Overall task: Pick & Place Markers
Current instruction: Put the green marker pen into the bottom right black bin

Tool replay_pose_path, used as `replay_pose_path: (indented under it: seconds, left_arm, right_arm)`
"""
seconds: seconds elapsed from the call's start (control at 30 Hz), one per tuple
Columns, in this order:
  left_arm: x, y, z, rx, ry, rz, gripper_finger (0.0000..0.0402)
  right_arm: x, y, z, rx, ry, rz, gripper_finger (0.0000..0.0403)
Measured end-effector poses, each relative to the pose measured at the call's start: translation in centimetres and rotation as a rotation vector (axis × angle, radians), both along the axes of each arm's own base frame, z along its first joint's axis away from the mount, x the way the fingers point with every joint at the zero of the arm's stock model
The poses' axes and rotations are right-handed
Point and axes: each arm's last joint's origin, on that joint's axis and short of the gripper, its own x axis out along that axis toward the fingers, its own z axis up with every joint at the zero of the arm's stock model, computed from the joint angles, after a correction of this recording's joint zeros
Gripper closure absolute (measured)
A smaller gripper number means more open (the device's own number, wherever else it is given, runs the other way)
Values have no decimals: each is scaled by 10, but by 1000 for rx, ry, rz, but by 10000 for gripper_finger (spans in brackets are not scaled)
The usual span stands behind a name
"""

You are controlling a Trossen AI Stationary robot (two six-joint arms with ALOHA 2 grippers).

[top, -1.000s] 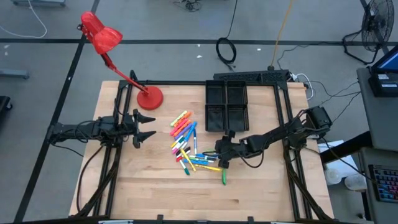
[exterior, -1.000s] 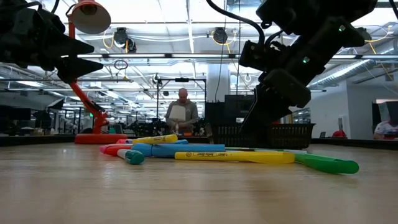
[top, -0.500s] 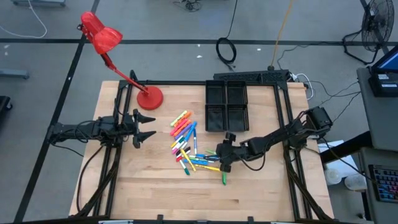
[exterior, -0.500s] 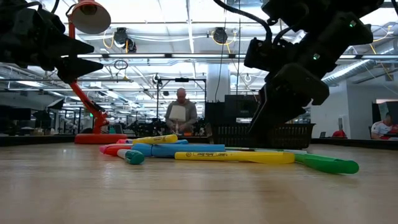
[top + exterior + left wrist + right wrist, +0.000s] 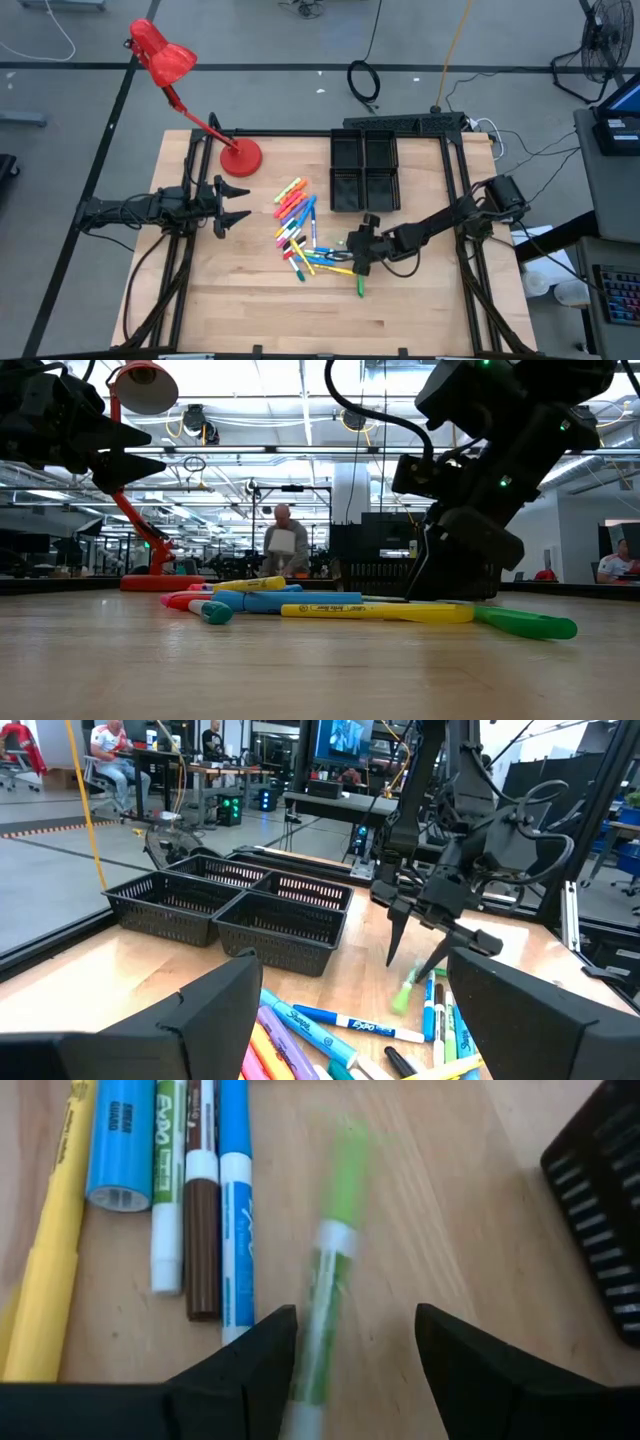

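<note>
- Since the markers (image 5: 302,232) are short, thin, stiff plastic sticks, they should handle as light and rigid, but their smooth round barrels look apt to roll or slip out of a loose pinch.
- They lie in a loose heap on the desk (image 5: 250,305), just in front of the black tray (image 5: 364,170) and not yet in it; several lie touching side by side.
- The right gripper (image 5: 354,254) is low over the heap's edge, its fingers (image 5: 240,1370) parted and holding nothing, straddling a green-and-white marker (image 5: 325,1290) that lies apart from its neighbours.
- That one seems best taken across the middle of its barrel, fingers square to its length, so it stays level and does not pivot.
- The left gripper (image 5: 228,204) waits well off to the side, its fingers spread wide and empty.
</note>
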Motion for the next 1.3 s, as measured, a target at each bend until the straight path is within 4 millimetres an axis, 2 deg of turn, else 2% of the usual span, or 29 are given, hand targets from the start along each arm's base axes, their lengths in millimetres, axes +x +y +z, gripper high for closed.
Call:
replay_pose_path:
  seconds: [0.23, 0.33, 0.8, 1.07, 1.3]
  left_arm:
    - [0, 0, 0, 0, -1, 2, 78]
    - [0, 0, 0, 0, -1, 2, 78]
    - [0, 0, 0, 0, -1, 2, 78]
    - [0, 0, 0, 0, -1, 2, 78]
    - [0, 0, 0, 0, -2, 2, 78]
  right_arm:
    - [0, 0, -1, 7, 8, 5, 208]
    - [0, -1, -1, 24, 21, 17, 223]
    - [-2, 0, -3, 20, 65, 95, 387]
    - [-2, 0, -3, -5, 73, 132, 379]
    - [-6, -1, 13, 1, 48, 160, 388]
